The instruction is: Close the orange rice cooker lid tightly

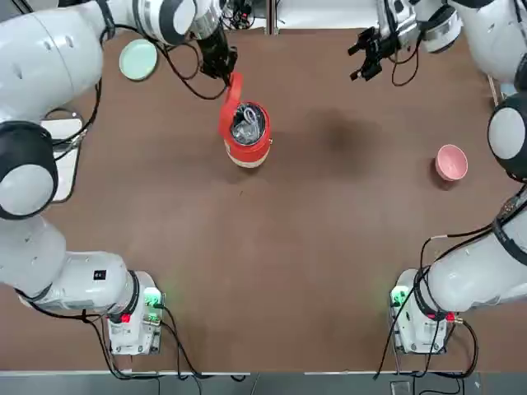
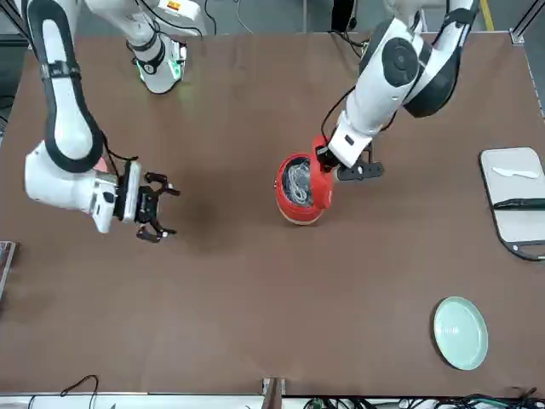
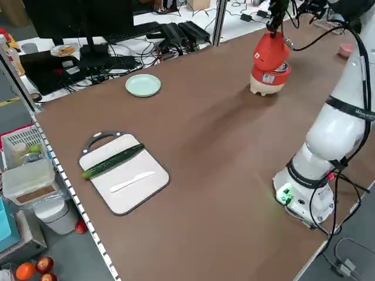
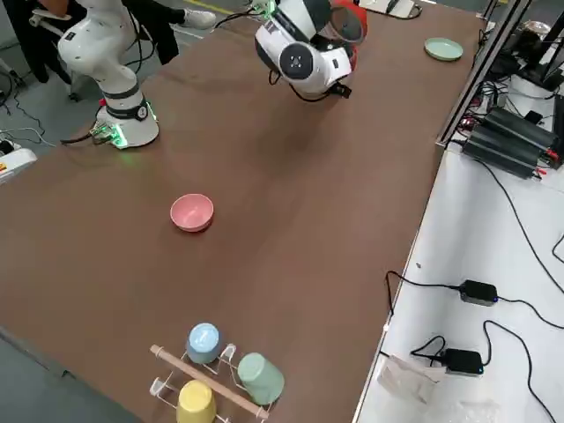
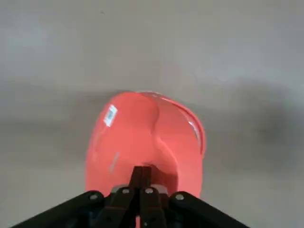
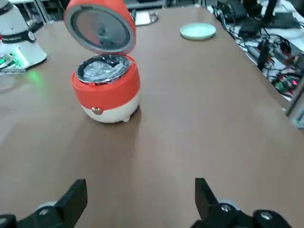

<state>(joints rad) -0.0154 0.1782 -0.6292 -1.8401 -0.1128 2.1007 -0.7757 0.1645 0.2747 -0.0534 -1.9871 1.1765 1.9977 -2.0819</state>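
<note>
Lid (image 6: 101, 24) stands raised over the orange rice cooker (image 6: 107, 92). Left gripper (image 5: 141, 168), the nearer one, is closed empty behind the lid's outer face, contact apparently light; right gripper (image 6: 141, 192), well apart, has jaws spread. Closure requires a forward-and-down push.

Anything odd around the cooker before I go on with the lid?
Nothing looks spilled or damaged. The orange rice cooker stands upright, its lid raised on the hinge, as expected before closing. The left gripper is shut at the lid's outer side.
</note>
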